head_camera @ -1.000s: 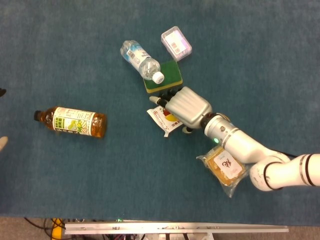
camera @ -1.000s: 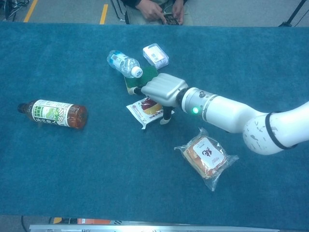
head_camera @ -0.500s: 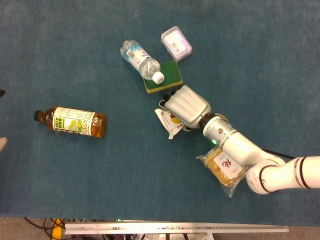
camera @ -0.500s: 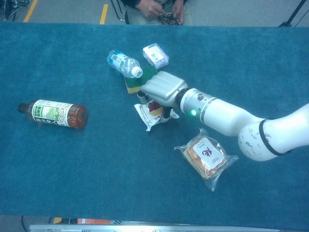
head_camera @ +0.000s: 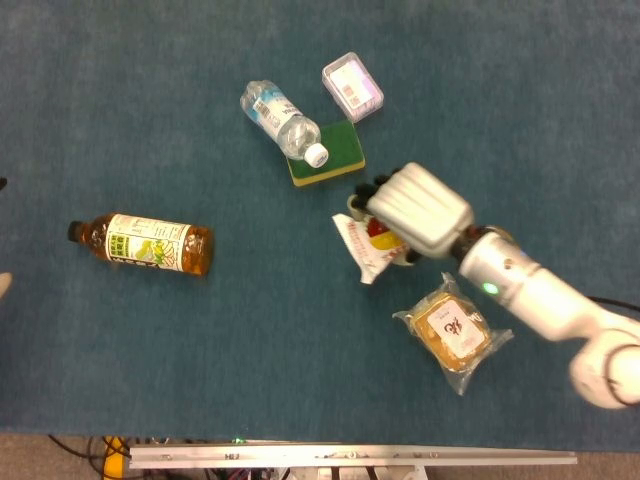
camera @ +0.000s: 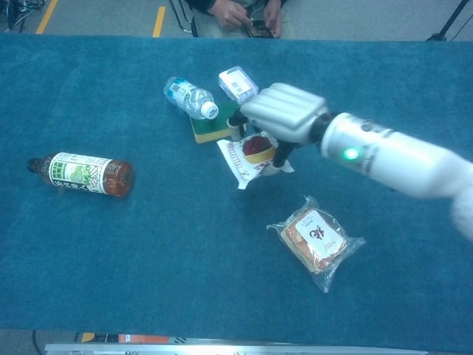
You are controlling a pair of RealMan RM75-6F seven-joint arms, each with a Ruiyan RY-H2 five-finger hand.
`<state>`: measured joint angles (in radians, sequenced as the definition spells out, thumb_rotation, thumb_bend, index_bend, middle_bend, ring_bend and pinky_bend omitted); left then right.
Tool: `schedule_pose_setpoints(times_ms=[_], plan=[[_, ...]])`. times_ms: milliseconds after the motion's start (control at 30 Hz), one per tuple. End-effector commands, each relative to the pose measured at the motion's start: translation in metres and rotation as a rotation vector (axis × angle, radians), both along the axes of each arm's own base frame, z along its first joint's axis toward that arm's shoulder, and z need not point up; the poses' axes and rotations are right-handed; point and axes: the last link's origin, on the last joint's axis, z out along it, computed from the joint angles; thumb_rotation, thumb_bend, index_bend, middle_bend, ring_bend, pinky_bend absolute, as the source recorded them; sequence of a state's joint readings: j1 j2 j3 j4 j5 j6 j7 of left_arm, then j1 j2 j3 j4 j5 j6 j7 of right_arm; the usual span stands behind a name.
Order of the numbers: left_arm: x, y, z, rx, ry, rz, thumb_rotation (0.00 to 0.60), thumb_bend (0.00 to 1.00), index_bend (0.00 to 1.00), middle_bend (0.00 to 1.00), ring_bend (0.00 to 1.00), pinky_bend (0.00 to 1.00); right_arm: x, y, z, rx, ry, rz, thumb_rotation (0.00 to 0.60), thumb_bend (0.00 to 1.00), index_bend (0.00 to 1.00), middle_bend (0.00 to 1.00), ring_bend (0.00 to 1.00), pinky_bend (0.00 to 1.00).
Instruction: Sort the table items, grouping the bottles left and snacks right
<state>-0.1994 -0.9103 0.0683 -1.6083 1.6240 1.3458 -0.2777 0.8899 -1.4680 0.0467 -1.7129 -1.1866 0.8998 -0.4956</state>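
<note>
At the left of the frame a tea bottle point(head_camera: 141, 245) of clear plastic, amber liquid showing past its green-and-white label, is lying on its side on the bench point(head_camera: 150, 380), whose teal covering is showing a fine, carpet-like nap. Toward the upper centre a water bottle point(head_camera: 283, 122), clear and ribbed with a white cap, is lying tilted with its capped end resting on a flat sponge point(head_camera: 330, 155), a green square with a yellow edge. Just right of these, near the top, a small clear plastic box point(head_camera: 352, 87) with rounded corners and a pale printed insert is sitting flat on the nap. Right of centre the right hand point(head_camera: 418, 208), cased in ribbed, silver-grey shells with pale-tipped dark fingers, is curling its fingers around a snack packet point(head_camera: 364, 246); the packet is a crinkled white film pouch with red print and a red-and-yellow picture, and it is hanging tilted from the grip, seemingly lifted off the bench in the chest view. Behind the hand the smooth white forearm, a green light glowing on it, is running to the lower right. Below it a bread pack point(head_camera: 452, 332), a golden bun in glossy transparent wrap with a white label, is lying flat on the bench. The left hand's fingertips are just showing at the left edge of the head view.
</note>
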Motion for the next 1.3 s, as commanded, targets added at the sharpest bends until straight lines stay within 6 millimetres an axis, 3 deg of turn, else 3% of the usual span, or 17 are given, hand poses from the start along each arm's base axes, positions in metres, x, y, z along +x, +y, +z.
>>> schedule_pose_setpoints(times_ms=[33,333,633,867,967,1100,1300], plan=[[0.001,0.001,-0.001,-0.001,0.001,0.000,0.600,0.26,0.06,0.11,0.07,0.21,-0.016,0.019,0.027,0.024,-0.039,0.001,0.600,0.09,0.48,0.41,0.44,0.55],[0.008,0.006,-0.011,-0.024,0.006,-0.012,0.600,0.26,0.06,0.11,0.07,0.21,-0.037,0.058,0.044,0.109,-0.032,0.074,0.600,0.09,0.48,0.41,0.44,0.55],[0.009,0.006,-0.013,-0.030,0.011,-0.007,0.600,0.26,0.06,0.10,0.07,0.21,-0.052,0.072,0.042,0.145,0.045,0.099,0.600,0.09,0.47,0.41,0.43,0.55],[0.009,0.007,-0.014,-0.032,0.010,-0.005,0.600,0.26,0.06,0.10,0.07,0.21,-0.056,0.072,0.044,0.123,0.085,0.095,0.600,0.07,0.18,0.31,0.33,0.53],[0.009,0.008,-0.014,-0.033,0.010,-0.007,0.600,0.26,0.06,0.10,0.07,0.21,-0.056,0.072,0.046,0.120,0.083,0.089,0.600,0.05,0.10,0.26,0.31,0.51],[0.009,0.008,-0.014,-0.032,0.011,-0.007,0.600,0.26,0.06,0.10,0.07,0.21,-0.056,0.070,0.052,0.104,0.071,0.084,0.600,0.05,0.04,0.24,0.29,0.49],[0.010,0.008,-0.014,-0.031,0.011,-0.008,0.600,0.26,0.06,0.10,0.07,0.21,-0.055,0.062,0.061,0.057,0.028,0.057,0.599,0.04,0.04,0.24,0.28,0.49]])
